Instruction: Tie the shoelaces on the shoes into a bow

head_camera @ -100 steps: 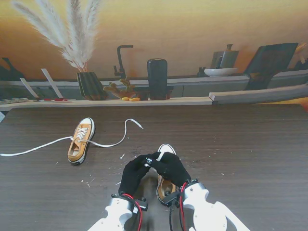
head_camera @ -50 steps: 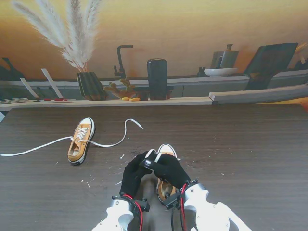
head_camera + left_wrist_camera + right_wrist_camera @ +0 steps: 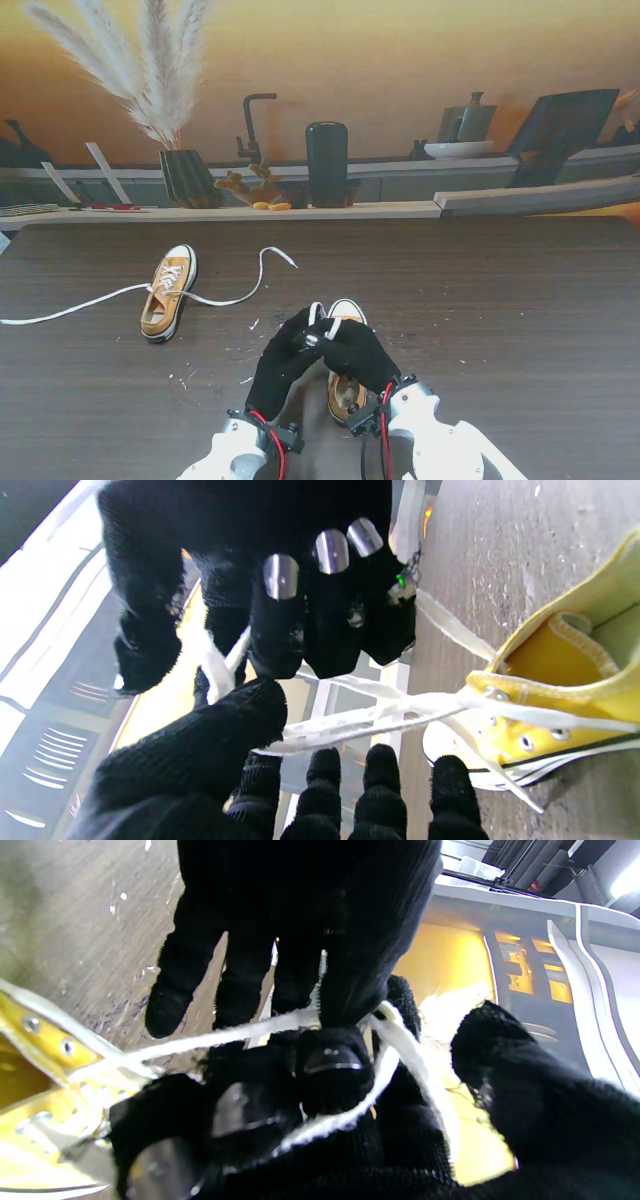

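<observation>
Stand view: near shoe (image 3: 345, 385) toe points away.

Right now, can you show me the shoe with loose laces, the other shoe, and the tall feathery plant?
far shoe (image 3: 167, 295), stand view, orange side
near shoe (image 3: 347, 312), stand view, white toe cap
pampas grass (image 3: 150, 70), stand view, plumes

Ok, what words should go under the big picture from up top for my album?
Two gloved robot hands, left hand and right hand, pinch white laces above a yellow shoe.
</observation>
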Controlling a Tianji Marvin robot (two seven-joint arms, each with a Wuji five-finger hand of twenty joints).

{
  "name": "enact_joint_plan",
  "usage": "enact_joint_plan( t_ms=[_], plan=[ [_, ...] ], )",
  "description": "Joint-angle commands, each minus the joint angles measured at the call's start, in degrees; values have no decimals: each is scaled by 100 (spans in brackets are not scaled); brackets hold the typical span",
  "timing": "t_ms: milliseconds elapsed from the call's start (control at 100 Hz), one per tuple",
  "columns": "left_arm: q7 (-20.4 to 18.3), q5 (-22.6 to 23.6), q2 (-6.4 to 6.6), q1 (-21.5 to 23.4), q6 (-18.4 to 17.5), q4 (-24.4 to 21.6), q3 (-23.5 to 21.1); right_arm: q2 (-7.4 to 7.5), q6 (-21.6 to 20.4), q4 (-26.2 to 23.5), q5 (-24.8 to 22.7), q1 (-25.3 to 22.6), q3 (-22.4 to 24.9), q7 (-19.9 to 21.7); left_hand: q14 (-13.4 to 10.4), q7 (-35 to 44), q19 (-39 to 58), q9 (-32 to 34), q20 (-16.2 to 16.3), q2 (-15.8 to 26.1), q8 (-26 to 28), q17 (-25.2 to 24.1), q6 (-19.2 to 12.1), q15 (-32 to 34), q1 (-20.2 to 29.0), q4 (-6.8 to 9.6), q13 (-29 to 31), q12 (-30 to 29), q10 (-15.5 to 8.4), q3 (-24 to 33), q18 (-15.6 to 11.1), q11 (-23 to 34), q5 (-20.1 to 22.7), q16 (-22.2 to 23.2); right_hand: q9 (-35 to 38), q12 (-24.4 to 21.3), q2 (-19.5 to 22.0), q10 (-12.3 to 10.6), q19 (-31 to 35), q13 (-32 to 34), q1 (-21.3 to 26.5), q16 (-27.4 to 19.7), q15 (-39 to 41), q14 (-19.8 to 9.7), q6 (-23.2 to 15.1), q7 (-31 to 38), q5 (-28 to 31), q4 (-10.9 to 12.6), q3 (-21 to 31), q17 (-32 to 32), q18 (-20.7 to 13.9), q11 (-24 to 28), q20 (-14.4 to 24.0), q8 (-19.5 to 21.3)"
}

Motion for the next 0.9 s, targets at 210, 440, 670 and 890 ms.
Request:
enact_joint_plan(
  t_ms=[210,440,670,890],
  plan=[
    [-425,196,196,384,-52,-355,-309,49,79,-83,-89,-52,72,123,-224,-205,-1138,-223,164,-457,-14,89,20,-583,388,160,-129,-294,-301,1393,-667,-333,-270,-316,135,56,-56,57,537,77,419,-69,41,105,-89,162,-314,-198,-239,94,48,21,-57,-225],
    [-184,315,166,602,-20,-525,-430,75,201,-111,-92,-44,70,232,-230,-48,-1509,-340,357,-407,211,137,41,-612,151,-43,-185,-200,-271,1004,-684,-259,-409,-229,-36,51,-39,92,294,77,481,-183,-174,130,-161,211,-425,-207,-310,59,140,-30,-159,-308],
    [-215,-158,136,620,14,-661,-450,123,208,-107,-156,-46,98,386,-207,107,-2026,-278,598,17,363,290,32,-666,-288,-226,-164,-169,-226,-172,-644,-237,-250,-211,-332,-13,-27,187,-350,67,516,-482,-682,261,-355,301,-570,-231,-408,-132,527,-181,-398,-343],
    [-168,-509,97,562,-14,-817,-393,158,204,-89,-236,-33,120,492,-179,430,-2361,-18,798,477,490,490,-42,-571,-339,-163,-64,-124,-177,-1311,-581,-103,57,-171,-268,-18,-26,166,-302,71,561,-453,-576,237,-367,361,-561,-255,-452,-43,529,-132,-403,-369]
  ],
)
